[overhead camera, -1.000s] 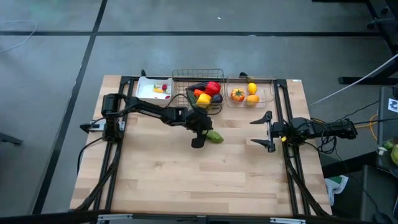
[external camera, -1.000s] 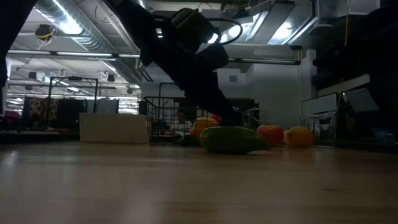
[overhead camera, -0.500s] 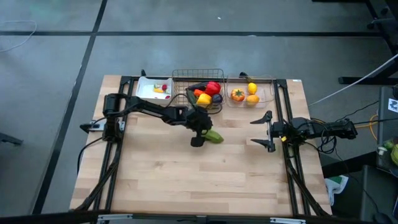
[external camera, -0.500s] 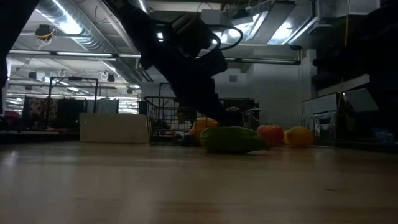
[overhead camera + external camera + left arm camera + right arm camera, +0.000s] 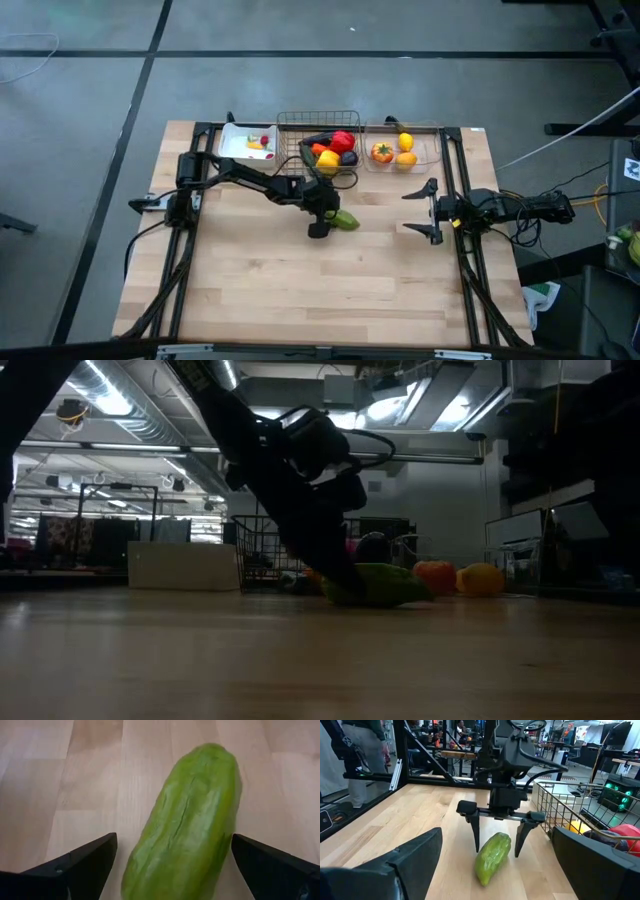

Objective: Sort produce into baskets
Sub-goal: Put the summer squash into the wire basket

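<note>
A green cucumber (image 5: 344, 220) lies on its side on the wooden table, in front of the wire basket (image 5: 318, 122). It also shows in the left wrist view (image 5: 187, 825) and the low view (image 5: 388, 585). My left gripper (image 5: 324, 218) is open and low over the cucumber's left end, pointing down. One finger (image 5: 475, 832) stands on each side of the cucumber with a gap, touching nothing. My right gripper (image 5: 426, 210) is open and empty near the table's right edge.
A white tray (image 5: 232, 150) with small pieces, the wire basket holding peppers and other produce, and a clear bin (image 5: 425, 150) with an orange and a lemon stand along the far edge. People show in the room beyond the table (image 5: 365, 750).
My left gripper has gone down onto the cucumber's left end, still open, until its fingers stand at table height on either side of it. The cucumber has stayed where it was.
</note>
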Controlling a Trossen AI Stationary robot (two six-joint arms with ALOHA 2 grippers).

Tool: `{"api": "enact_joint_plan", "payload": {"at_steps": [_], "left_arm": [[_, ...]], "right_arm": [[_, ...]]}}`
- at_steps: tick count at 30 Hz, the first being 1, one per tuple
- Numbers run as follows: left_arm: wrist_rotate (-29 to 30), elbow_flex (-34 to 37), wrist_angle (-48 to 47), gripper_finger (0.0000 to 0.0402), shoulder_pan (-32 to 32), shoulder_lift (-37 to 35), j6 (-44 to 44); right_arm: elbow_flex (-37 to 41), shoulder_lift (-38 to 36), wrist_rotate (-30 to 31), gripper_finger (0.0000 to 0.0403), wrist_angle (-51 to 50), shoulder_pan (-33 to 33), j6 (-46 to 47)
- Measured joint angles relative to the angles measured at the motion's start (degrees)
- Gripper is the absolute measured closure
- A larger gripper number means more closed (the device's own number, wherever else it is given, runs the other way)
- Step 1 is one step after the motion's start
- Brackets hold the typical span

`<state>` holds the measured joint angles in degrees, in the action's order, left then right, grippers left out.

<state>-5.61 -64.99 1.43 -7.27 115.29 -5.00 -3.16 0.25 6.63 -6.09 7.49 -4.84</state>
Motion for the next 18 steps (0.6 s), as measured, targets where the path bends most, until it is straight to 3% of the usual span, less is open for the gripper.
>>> {"api": "enact_joint_plan", "payload": {"at_steps": [13, 18], "left_arm": [[5.7, 0.0, -0.7, 0.0013, 0.9, 0.0, 0.1], [6.3, 0.0, -0.8, 0.0049, 1.7, 0.0, -0.9]], "right_arm": [[0.0, 0.0, 0.0, 0.0031, 0.0, 0.0, 0.0], [0.0, 0.0, 0.0, 0.0031, 0.0, 0.0, 0.0]]}}
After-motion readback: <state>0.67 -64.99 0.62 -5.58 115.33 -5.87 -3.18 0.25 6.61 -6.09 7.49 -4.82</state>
